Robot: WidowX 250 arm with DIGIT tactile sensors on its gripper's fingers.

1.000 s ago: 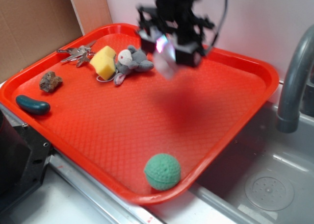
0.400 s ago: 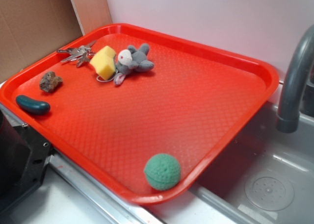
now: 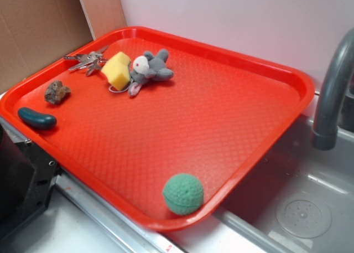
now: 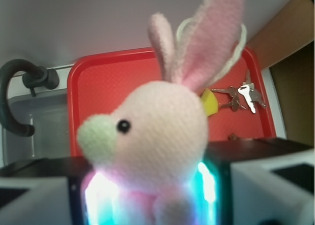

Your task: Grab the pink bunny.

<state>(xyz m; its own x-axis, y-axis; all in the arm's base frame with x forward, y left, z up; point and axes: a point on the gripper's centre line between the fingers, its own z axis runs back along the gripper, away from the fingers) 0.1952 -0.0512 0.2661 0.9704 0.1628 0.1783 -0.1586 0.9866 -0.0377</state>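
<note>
The pink bunny (image 4: 157, 131) fills the wrist view, a pale pink plush with upright ears, a whitish snout and a black eye. My gripper (image 4: 150, 198) is shut on its body, with glowing pads pressed against both sides. It hangs high above the red tray (image 4: 113, 67). In the exterior view neither the gripper nor the bunny shows; only the tray (image 3: 265, 70) and its other items are there.
On the tray lie a green ball (image 3: 183, 193), a grey plush animal (image 3: 150, 69), a yellow sponge (image 3: 116, 70), keys (image 3: 86, 60), a brown rock (image 3: 57, 92) and a dark green pickle (image 3: 36, 119). A grey faucet (image 3: 332, 98) and sink (image 3: 298, 208) stand at the right.
The gripper, over the tray's back a second ago, has risen out of the exterior view. Nothing on the tray has moved.
</note>
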